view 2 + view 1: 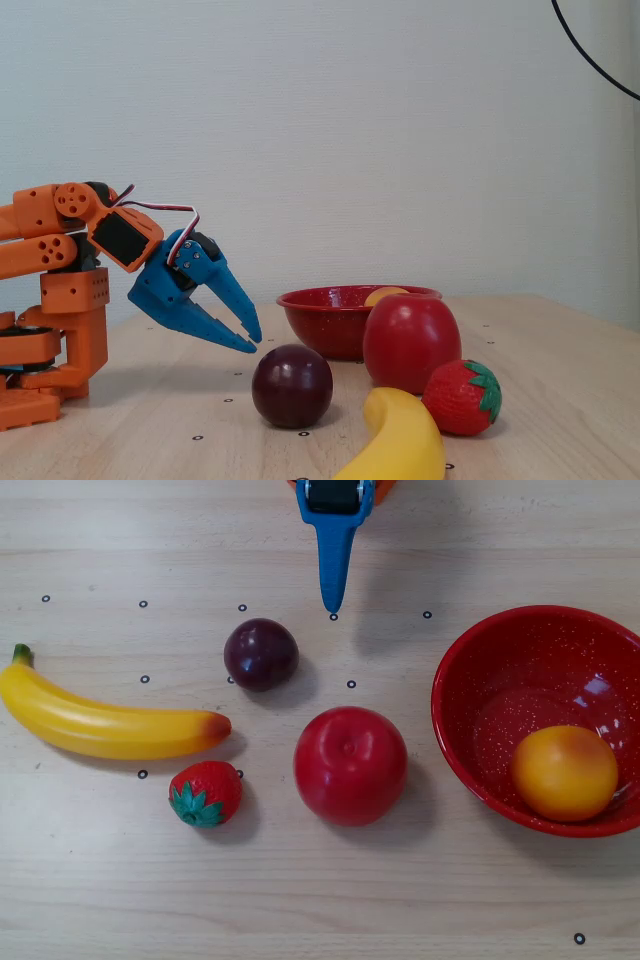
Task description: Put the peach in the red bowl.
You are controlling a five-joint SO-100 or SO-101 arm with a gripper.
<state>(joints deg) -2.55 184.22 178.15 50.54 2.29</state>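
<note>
The orange-yellow peach (565, 773) lies inside the red speckled bowl (470, 670) at the right of the overhead view, toward its near right side. In the fixed view only the peach's top (386, 295) shows above the bowl's rim (320, 300). My blue gripper (333, 605) points down at the top middle of the overhead view, left of the bowl and just right of the purple plum (261, 654). In the fixed view the gripper (252, 343) hangs above the table with its jaws together and nothing between them.
A red apple (350, 765) sits in the middle, left of the bowl. A strawberry (204, 794) and a banana (100, 725) lie to the left. The orange arm base (60, 330) stands at the left of the fixed view.
</note>
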